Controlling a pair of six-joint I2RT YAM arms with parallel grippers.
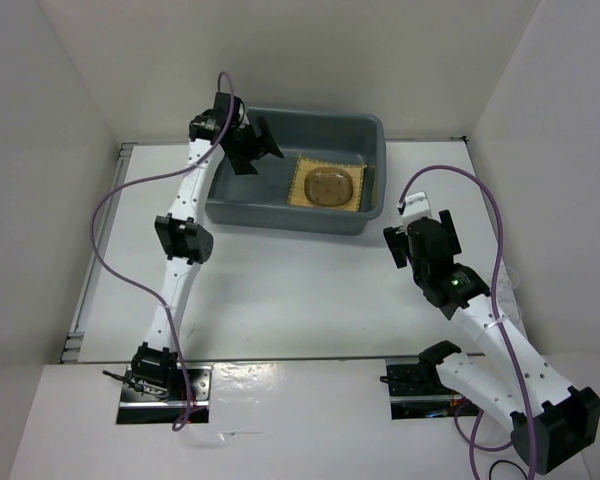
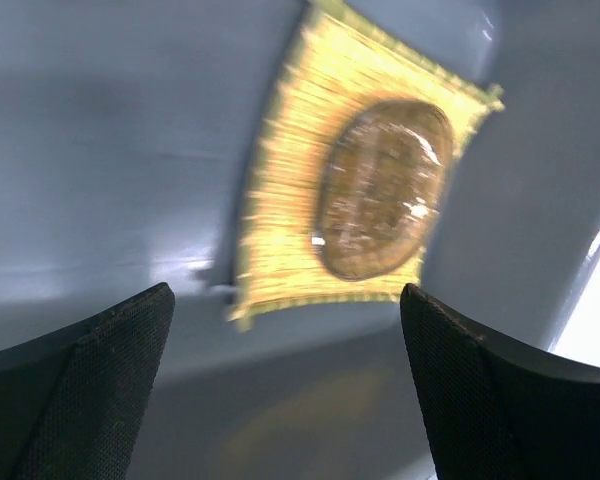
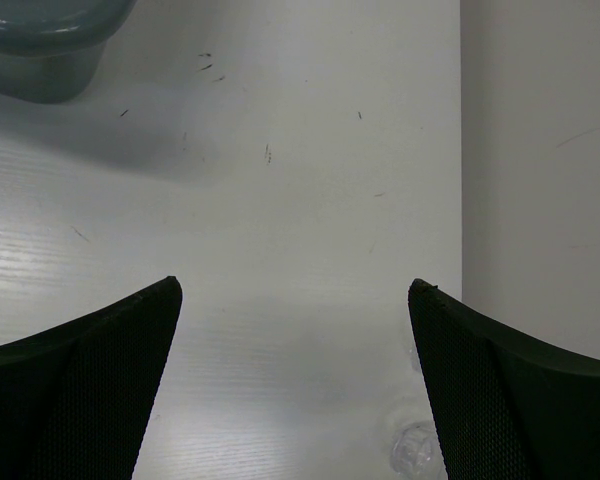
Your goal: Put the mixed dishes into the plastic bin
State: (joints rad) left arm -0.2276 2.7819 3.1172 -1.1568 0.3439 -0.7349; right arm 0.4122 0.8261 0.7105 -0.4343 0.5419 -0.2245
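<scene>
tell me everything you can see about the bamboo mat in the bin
The bamboo mat is square and tan-yellow, made of thin slats laid side by side, with a darker border along its edges. It looks to lie flat on the floor of the grey plastic bin, in the bin's right half, close to the right wall. A round see-through plate rests on its middle and covers most of the centre. Nothing else touches it.

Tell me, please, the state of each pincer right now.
Left pincer: open, empty, over the bin.
Right pincer: open, empty, over the table.
</scene>
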